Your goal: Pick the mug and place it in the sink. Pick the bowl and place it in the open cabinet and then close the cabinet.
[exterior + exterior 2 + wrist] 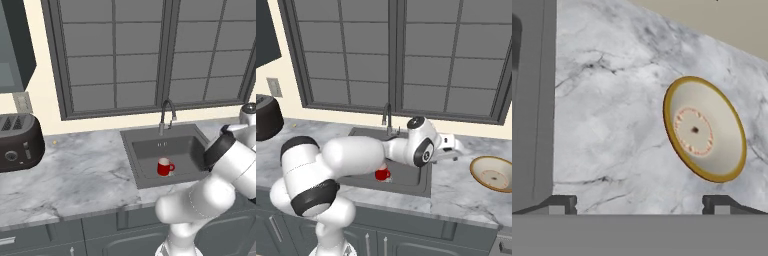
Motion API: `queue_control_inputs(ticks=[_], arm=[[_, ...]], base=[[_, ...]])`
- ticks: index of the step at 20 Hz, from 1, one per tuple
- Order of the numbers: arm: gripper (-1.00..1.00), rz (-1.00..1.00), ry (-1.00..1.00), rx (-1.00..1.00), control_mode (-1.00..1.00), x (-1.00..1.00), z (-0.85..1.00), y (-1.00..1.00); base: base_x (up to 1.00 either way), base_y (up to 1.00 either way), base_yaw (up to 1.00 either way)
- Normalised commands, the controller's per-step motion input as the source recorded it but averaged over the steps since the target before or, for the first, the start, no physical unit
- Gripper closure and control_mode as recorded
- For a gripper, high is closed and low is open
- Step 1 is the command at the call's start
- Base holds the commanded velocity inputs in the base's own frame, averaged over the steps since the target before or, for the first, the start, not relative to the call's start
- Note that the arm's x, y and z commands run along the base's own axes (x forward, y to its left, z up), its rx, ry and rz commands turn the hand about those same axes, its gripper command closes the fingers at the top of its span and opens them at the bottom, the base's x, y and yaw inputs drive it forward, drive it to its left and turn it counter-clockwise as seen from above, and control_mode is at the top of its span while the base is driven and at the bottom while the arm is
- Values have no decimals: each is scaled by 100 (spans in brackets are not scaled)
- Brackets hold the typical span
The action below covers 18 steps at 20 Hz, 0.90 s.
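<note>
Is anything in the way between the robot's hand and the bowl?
Nothing visible. The open tool looks across bare marble counter toward the bowl, which sits alone to the right of the sink. The mug is already in the sink.

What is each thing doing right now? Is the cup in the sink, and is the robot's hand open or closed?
mug: upright in the sink, nothing holding it.
sink: holds the mug, no water seen running.
bowl: on the counter right of the sink, not held.
gripper: open, empty, above the counter short of the bowl.
toaster: on the counter, far left.
</note>
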Motion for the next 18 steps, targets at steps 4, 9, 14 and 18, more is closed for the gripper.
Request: queue_control_inputs(ticks=[4, 9, 14, 18], arm=[[-100, 0, 0, 0, -100, 0, 0, -54], [-100, 2, 2, 0, -100, 1, 0, -39], [-100, 2, 0, 0, -100, 6, 0, -27], [-100, 3, 0, 0, -100, 2, -1, -23]], base=[[0, 0, 0], [0, 0, 0], [0, 0, 0], [0, 0, 0]])
